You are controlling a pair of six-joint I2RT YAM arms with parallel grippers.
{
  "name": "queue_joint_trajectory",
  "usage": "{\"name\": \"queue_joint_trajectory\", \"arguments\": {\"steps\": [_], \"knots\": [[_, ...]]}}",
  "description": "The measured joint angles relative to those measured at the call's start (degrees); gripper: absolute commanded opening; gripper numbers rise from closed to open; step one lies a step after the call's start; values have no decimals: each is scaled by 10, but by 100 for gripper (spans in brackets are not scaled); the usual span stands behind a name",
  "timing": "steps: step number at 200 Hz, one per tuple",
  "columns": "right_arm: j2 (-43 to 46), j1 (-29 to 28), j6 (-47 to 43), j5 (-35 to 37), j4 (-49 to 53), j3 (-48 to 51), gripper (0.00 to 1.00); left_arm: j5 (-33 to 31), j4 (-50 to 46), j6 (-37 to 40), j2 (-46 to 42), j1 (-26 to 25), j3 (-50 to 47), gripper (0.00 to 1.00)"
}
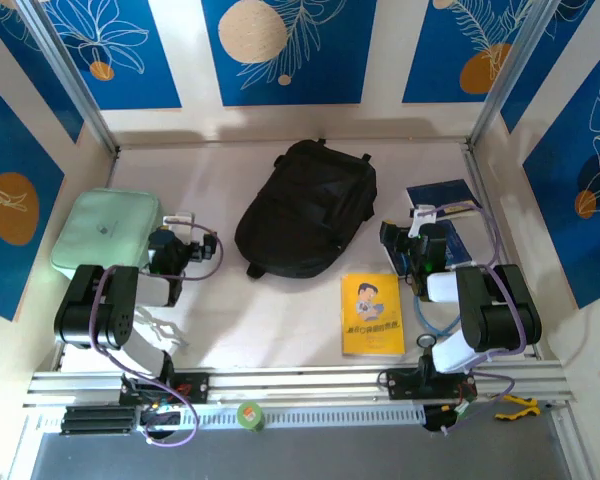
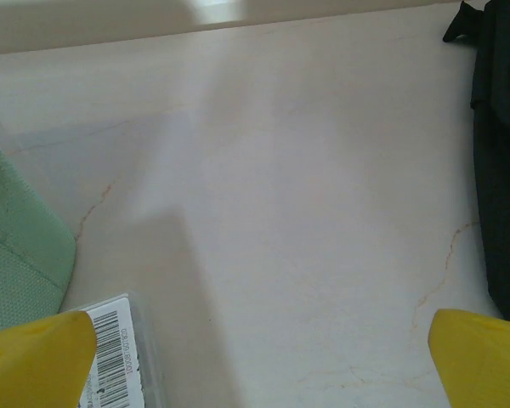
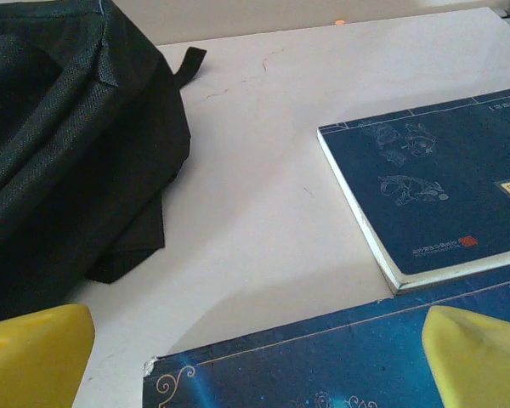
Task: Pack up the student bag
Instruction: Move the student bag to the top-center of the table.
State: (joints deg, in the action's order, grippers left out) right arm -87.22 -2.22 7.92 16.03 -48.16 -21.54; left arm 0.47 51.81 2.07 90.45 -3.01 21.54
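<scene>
The student bag (image 1: 305, 210), a large black fabric backpack, lies flat in the middle of the table, its top loop toward the far wall. Its edge shows at the right of the left wrist view (image 2: 501, 153) and at the left of the right wrist view (image 3: 59, 144). My left gripper (image 1: 180, 232) hovers left of the bag, open (image 2: 263, 365), with bare table between its yellow fingertips (image 2: 34, 357). My right gripper (image 1: 420, 228) is right of the bag, open (image 3: 255, 361), over the corner of a dark blue book (image 3: 323, 365), holding nothing.
A pale mint-green bag (image 1: 105, 230) lies at the far left (image 2: 17, 263). A clear box with a barcode label (image 2: 110, 357) sits by the left fingertip. A second blue book (image 1: 445, 195) lies at the far right (image 3: 442, 187). A yellow book (image 1: 372, 315) rests near the front.
</scene>
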Motion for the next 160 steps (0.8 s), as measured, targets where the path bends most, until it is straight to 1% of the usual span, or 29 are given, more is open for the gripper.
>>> {"name": "queue_joint_trajectory", "arguments": {"steps": [160], "knots": [[0, 1, 0, 0, 2, 0, 99, 3, 0, 0, 0, 0, 0, 100]]}}
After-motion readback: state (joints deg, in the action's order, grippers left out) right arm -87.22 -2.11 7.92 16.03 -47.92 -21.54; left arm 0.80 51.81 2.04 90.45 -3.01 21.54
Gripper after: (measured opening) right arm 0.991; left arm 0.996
